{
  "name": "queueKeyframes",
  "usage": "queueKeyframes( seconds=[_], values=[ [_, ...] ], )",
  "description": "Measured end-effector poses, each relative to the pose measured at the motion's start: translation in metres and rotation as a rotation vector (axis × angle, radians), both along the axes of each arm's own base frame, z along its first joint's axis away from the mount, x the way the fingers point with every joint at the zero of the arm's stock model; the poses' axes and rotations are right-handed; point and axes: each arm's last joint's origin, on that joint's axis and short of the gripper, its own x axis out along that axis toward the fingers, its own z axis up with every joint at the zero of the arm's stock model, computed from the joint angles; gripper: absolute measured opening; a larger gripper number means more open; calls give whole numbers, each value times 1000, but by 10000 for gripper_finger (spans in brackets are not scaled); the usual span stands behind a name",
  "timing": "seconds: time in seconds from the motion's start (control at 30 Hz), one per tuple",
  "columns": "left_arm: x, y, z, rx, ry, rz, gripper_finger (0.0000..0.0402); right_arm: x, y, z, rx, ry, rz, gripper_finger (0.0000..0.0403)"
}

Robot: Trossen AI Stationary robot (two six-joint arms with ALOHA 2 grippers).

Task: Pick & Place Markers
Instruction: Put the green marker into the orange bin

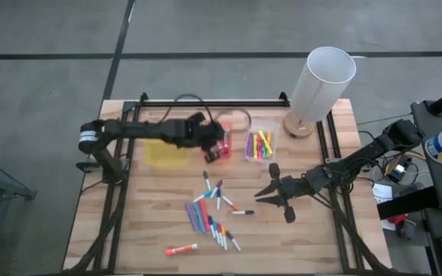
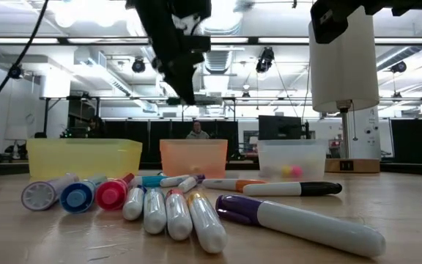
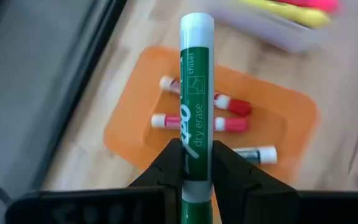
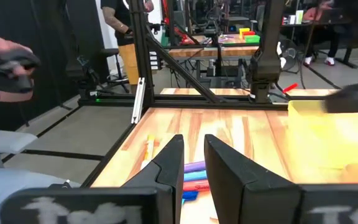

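Observation:
My left gripper [image 3: 196,167] is shut on a green dry-erase marker [image 3: 195,93] and hangs over the orange bin [image 3: 135,127], which holds two red-and-white markers [image 3: 197,122] and one more white one. In the high view this gripper [image 1: 215,146] is at the table's far middle, above the orange bin [image 1: 222,150]. Several loose markers [image 1: 209,215] lie flat on the wood in the near middle. My right gripper [image 1: 267,188] waits right of that pile, its fingers [image 4: 194,155] a narrow gap apart with nothing between them. My left gripper pinches the green marker's barrel [image 3: 195,163] between its two fingers, toward the end nearer the wrist. The marker runs along the fingers and sticks out ahead of them, white tip [image 3: 196,25] foremost. The fingers slant down from the table's left. The marker is lifted clear above the orange bin.
A yellow bin [image 1: 166,155] stands left of the orange one, and a clear bin [image 1: 259,146] with yellow and pink markers stands right of it. A tall white cylinder [image 1: 322,80] on a wooden base rises at the far right. One orange-and-white marker [image 1: 181,249] lies near the front edge.

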Motion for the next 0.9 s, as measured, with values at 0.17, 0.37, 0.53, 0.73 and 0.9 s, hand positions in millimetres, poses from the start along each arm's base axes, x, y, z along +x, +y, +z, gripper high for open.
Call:
queueKeyframes(
  seconds=[0.17,0.37,0.53,0.73,0.9],
  values=[
    [-5,40,-17,-259,-104,232,54,0,0,0,0,-1,0,59],
    [1,51,-45,-401,-131,267,55,0,0,0,-3,-1,0,59],
    [5,52,-61,-408,-97,274,55,0,0,0,-4,1,0,59],
    [9,53,-72,-425,-77,262,56,0,0,0,-4,3,0,59],
    [10,53,-73,-425,-80,262,56,0,0,0,-4,3,0,59]
  ],
)
